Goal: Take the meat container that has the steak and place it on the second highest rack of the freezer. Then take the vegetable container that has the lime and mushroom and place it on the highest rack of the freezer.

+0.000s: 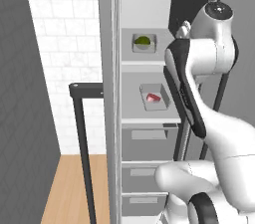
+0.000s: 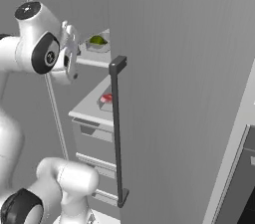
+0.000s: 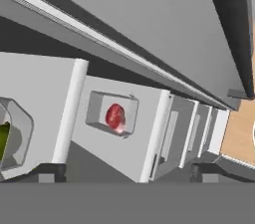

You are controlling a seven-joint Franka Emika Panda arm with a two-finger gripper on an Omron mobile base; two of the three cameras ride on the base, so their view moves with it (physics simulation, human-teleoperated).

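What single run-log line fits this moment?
gripper: open, empty | lime container: highest rack | steak container: second rack

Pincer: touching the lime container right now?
Apart. In the right base view the pincer hangs open in front of the highest rack, with a clear gap to the lime container further back.

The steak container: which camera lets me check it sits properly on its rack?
The left base view: the steak container lies flat on the second highest rack, nothing covering it. The hand view shows it rolled sideways. In the right base view the freezer door hides part of it.
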